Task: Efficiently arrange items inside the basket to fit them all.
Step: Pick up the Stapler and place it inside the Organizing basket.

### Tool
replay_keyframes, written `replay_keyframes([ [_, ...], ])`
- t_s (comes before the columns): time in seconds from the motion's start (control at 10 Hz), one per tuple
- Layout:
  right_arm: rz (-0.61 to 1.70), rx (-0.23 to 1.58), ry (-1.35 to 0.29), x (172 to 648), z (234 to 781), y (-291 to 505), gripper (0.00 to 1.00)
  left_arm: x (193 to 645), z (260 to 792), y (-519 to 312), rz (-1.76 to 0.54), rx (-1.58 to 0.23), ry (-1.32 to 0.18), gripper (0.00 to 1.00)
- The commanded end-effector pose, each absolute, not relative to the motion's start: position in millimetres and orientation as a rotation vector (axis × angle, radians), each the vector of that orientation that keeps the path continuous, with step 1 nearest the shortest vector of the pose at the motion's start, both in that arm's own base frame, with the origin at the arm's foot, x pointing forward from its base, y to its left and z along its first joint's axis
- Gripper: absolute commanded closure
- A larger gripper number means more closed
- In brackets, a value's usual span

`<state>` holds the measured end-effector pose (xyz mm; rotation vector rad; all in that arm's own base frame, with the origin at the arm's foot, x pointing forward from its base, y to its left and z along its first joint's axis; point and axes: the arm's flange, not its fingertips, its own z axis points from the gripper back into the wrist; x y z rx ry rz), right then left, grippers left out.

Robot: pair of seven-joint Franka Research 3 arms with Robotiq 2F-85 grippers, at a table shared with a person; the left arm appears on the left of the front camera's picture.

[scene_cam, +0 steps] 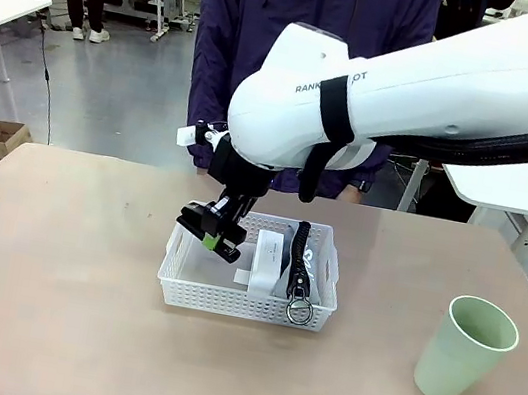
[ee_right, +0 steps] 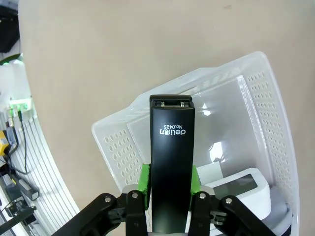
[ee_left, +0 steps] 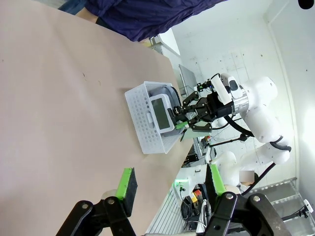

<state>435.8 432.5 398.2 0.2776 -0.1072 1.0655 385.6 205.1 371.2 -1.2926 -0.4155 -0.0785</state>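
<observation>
Half the basket bare beneath the stapler

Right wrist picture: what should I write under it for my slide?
The right gripper holds a black stapler over the white basket, near a small white box.

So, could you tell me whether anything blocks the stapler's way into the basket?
Nothing visible: the right gripper holds the stapler over the basket's bare left part; the box and pouch lie farther right.
</observation>
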Motion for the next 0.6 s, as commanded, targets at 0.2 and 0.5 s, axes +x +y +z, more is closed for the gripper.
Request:
replay_keyframes([
  [0.2, 1.006, 0.329, -0.102, 447.1, 382.6, 425.4, 0.64, 383.9, 372.0, 203.1, -0.085, -1.289, -0.420, 0.26],
  [0.5, 0.917, 0.341, -0.118, 449.1, 367.8, 422.9, 0.64, 383.9, 372.0, 203.1, -0.085, -1.289, -0.420, 0.26],
])
